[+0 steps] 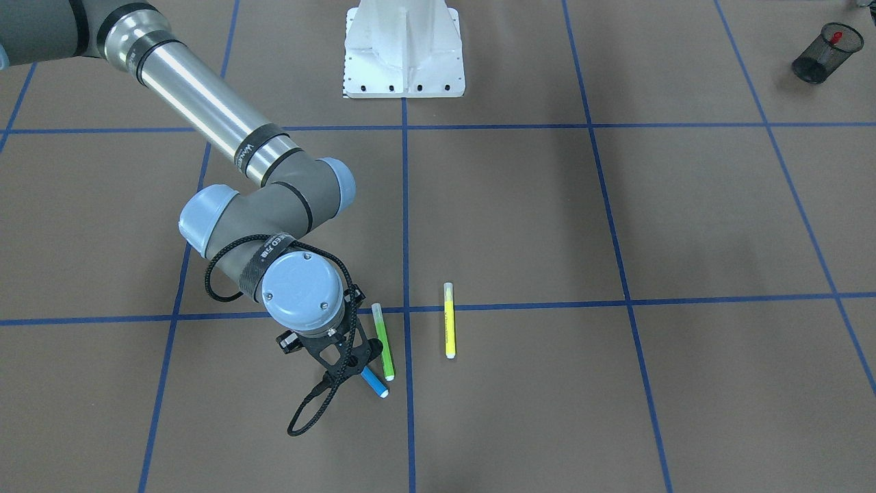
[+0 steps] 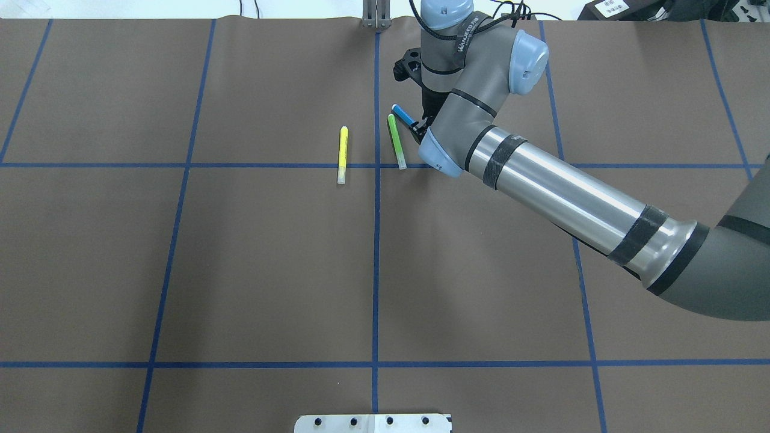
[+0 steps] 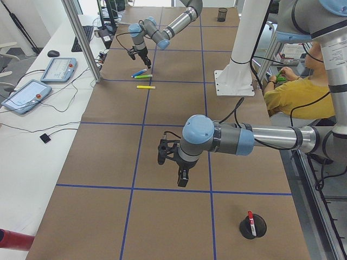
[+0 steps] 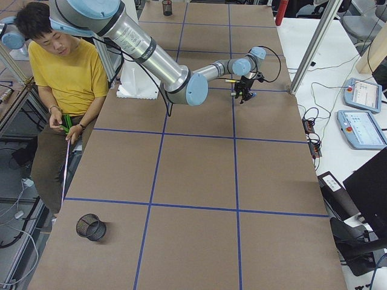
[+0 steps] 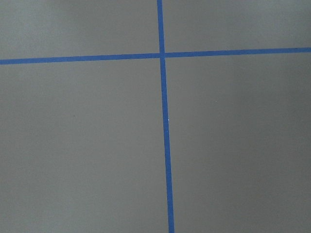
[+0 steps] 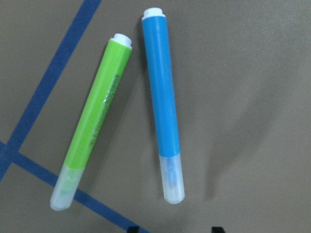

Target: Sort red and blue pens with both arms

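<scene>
I am seeing a green highlighter (image 6: pixel 92 145) lying flat on the brown table cover (image 1: pixel 547 226), its clear cap resting over a blue tape line (image 1: pixel 405 205). A yellow highlighter (image 1: pixel 449 320) is lying near it, across the lengthwise tape line from it, and is crossing the other tape line. A white bolted pedestal (image 1: pixel 404 51) is standing at the table's edge. A black mesh cup (image 1: pixel 814 67) is sitting near one corner, another (image 4: pixel 91 226) near the opposite end. A person in a yellow shirt (image 4: pixel 69 78) is sitting beside the table, and two tablet-like pendants (image 4: pixel 363 93) are lying on the white side bench.
</scene>
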Tool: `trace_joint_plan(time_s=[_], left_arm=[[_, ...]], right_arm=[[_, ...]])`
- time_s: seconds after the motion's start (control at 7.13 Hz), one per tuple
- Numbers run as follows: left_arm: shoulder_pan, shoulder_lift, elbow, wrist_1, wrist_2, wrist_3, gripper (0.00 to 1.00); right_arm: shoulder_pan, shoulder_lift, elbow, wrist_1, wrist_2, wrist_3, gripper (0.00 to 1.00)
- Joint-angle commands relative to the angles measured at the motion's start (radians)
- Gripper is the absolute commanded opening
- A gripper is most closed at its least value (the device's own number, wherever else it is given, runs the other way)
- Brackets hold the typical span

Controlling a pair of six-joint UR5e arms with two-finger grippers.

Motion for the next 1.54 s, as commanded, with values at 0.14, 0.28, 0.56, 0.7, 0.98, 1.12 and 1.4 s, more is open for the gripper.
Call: trace_joint_plan(time_s=[0.14,0.28,0.56,0.7,0.98,1.12,1.4], left_arm=[[0.0,0.0,0.0,0.0,0.0,0.0,1.0],[0.0,0.0,0.0,0.0,0.0,0.0,1.0],[0.0,0.0,0.0,0.0,0.0,0.0,1.0],[0.0,0.0,0.0,0.0,0.0,0.0,1.0],[0.0,0.0,0.0,0.0,0.0,0.0,1.0],[0.0,0.0,0.0,0.0,0.0,0.0,1.0],[0.0,0.0,0.0,0.0,0.0,0.0,1.0]], right_arm=[[-0.002,0.049,-0.103,0.102,0.0,0.012,0.52],[-0.004,0.056,-0.105,0.102,0.0,0.028,0.51],[-0.01,0.053,-0.105,0.102,-0.001,0.028,0.5],[-0.013,0.053,-0.105,0.102,-0.006,0.026,0.48],[-0.016,0.052,-0.105,0.102,-0.009,0.022,0.45],[-0.014,0.05,-0.105,0.102,-0.011,0.02,0.44],[-0.014,0.049,-0.105,0.102,-0.011,0.019,0.37]])
